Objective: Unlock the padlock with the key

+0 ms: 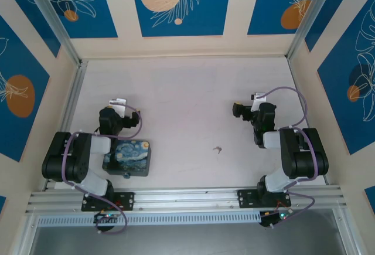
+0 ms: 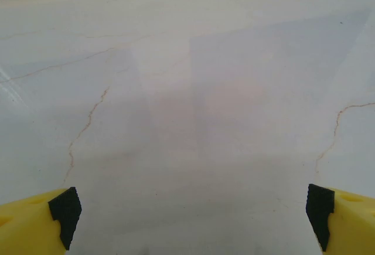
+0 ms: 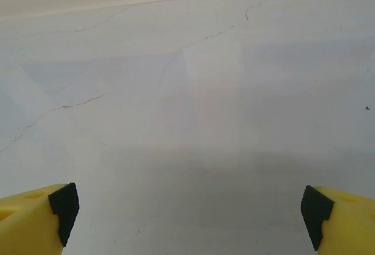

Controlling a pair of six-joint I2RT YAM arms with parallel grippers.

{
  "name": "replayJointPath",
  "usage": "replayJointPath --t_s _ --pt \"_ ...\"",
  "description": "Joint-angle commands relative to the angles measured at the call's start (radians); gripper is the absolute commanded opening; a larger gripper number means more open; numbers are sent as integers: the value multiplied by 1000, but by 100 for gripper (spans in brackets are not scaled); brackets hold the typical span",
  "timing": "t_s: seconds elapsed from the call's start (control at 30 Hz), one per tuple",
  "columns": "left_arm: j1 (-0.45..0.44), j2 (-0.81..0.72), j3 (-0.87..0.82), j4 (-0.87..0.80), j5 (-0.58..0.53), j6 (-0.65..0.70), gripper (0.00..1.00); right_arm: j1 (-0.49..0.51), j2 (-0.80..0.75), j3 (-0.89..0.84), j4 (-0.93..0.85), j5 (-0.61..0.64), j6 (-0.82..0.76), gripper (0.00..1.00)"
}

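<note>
While the pale, faintly veined desk (image 1: 187, 102) takes up most of the overhead view, cream walls with blue panels (image 1: 179, 3) and orange discs stand round its far and side edges; a ribbed metal rail (image 1: 187, 199) runs along its near edge; the left arm (image 1: 73, 158) sits folded at the near left of the desk and the right arm (image 1: 299, 155) folded at the near right, each with a purplish cable looping over it; a blue-and-yellow painted tin (image 1: 129, 156) lies flat just beside the left arm, its left edge tucked under the arm's pale link; the left claw (image 2: 190, 217) is spread wide with nothing in it, its yellow fingers (image 2: 29, 228) sitting at the two bottom corners of its wrist view with bare desk between them; the right claw (image 3: 187, 214) stands just as wide and likewise grips nothing, thin dark veins in the desk showing beyond its black pads (image 3: 64, 211); smallest of all, the key (image 1: 218, 149), a tiny thin silvery-grey sliver, lies on the bare desk between the two arms, toward the near edge, well apart from the tin on its left and apart from both claws.
</note>
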Motion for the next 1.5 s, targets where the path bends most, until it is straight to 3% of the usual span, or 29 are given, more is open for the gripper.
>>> replayJointPath --t_s 0.0,0.63,0.73,0.83,0.93,1.0,1.2,1.33,1.47 --pt "12 -3 18 -1 -12 -10 100 1 -10 2 10 -16 -23 99" --pt "17 -8 25 -11 -16 -19 100 -3 -28 2 -1 1 -9 99" --pt "18 -80 112 -221 -77 -43 100 -3 -164 69 -224 76 19 99" --pt "17 -143 211 -432 -130 -69 100 -16 -272 137 -398 46 92 99" --pt "19 -203 305 -652 -172 -136 100 -49 -316 272 -722 66 372 99" --pt "19 -249 365 -822 -208 -210 100 -84 -300 375 -904 -49 450 99" --pt "20 -312 547 -1347 -280 -445 100 -55 -269 450 -1071 -338 513 100" --pt "20 -335 577 -1580 -281 -584 100 69 -276 457 -1152 -339 552 99" --pt "20 -408 499 -1628 -232 -693 100 207 -279 453 -1192 -314 598 99"
